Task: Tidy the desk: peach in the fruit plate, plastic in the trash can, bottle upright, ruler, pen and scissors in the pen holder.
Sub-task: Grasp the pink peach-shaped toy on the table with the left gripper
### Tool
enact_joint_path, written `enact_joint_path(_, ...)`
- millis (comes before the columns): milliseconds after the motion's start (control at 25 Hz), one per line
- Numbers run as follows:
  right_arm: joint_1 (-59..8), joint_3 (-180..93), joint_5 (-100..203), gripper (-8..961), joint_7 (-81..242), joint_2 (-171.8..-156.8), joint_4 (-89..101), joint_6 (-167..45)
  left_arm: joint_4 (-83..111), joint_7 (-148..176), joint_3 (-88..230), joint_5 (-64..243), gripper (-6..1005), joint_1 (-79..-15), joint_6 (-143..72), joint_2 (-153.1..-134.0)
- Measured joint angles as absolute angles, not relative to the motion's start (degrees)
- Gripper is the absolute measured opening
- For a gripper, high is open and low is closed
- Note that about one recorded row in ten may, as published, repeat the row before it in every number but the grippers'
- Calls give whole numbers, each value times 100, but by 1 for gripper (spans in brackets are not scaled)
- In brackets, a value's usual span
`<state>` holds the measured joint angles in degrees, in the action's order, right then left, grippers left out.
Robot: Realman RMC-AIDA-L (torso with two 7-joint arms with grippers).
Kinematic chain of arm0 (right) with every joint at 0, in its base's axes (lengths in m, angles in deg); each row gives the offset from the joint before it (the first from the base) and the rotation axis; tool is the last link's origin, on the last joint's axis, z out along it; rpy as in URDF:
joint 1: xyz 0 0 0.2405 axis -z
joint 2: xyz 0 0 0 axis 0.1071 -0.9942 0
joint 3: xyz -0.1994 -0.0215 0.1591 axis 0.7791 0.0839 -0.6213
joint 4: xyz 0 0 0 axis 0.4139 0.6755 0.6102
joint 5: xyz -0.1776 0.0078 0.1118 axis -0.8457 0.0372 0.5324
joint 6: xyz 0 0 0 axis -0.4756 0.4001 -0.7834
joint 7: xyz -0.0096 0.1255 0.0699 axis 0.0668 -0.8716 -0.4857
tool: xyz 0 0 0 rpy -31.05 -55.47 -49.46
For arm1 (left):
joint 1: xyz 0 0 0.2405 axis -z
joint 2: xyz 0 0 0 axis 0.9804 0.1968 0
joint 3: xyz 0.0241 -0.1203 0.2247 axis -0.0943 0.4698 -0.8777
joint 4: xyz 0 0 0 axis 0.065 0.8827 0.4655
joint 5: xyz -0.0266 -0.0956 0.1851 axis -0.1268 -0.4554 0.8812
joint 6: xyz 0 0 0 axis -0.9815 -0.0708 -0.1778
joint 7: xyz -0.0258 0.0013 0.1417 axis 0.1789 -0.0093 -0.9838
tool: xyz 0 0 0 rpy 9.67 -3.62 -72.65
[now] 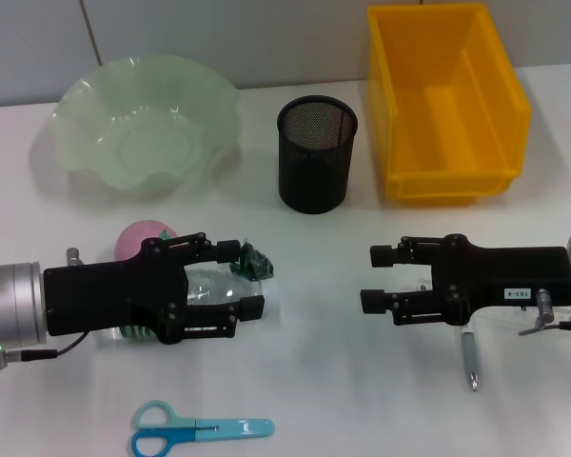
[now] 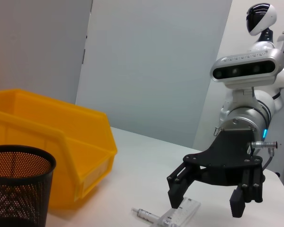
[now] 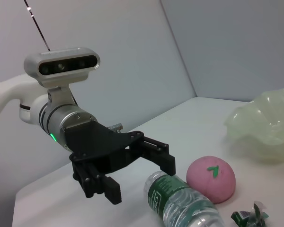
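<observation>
The left gripper (image 1: pixel 236 279), jaws wide, hovers over the toppled bottle (image 1: pixel 205 286) at 8 o'clock, the peach (image 1: pixel 143 238) just behind; the right gripper (image 1: pixel 379 278), also wide, hangs over pen (image 1: pixel 470 357) and ruler (image 2: pixel 177 215) at 4 o'clock.

Pink peach (image 1: pixel 141 237) beside lying bottle (image 1: pixel 202 286); scissors (image 1: pixel 195 431) nearer.
</observation>
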<state>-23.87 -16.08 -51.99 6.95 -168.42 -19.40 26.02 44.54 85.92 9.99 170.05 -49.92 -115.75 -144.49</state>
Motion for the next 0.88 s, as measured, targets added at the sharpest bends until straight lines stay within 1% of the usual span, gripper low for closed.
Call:
enact_joint_path(400,-2355,-1608,-5213,777,704,-16831,-1940,2552,4909,9029,1016,17004,810,-5017,-11568,-14427)
enact_joint_path(520,-2355,-1608,-5216,777,704,-16829,-1940,2551,5223,9526,1040,17006,808,-5044,-11512,-14365)
enact_joint_path(680,-2355,-1608,-5217,777,703,-16817,-1941,2551,5783,10482,1128,17251,806,-5041,-11437,-14208)
enact_joint_path(720,-2356,-1608,-5217,777,704,-16813,-1945,2551,5944,10755,1190,17446,806,-5029,-11426,-14194)
enact_joint_path(800,-2355,-1608,-5217,777,703,-16806,-1960,2551,6287,11282,1343,17901,805,-4985,-11416,-14191)
enact_joint_path(840,-2356,-1608,-5217,777,702,-16803,-1973,2551,6707,11956,1523,18520,804,-4917,-11409,-14232)
enact_joint_path(880,-2356,-1608,-5217,777,702,-16803,-1973,2551,6707,11956,1523,18520,804,-4917,-11409,-14232)
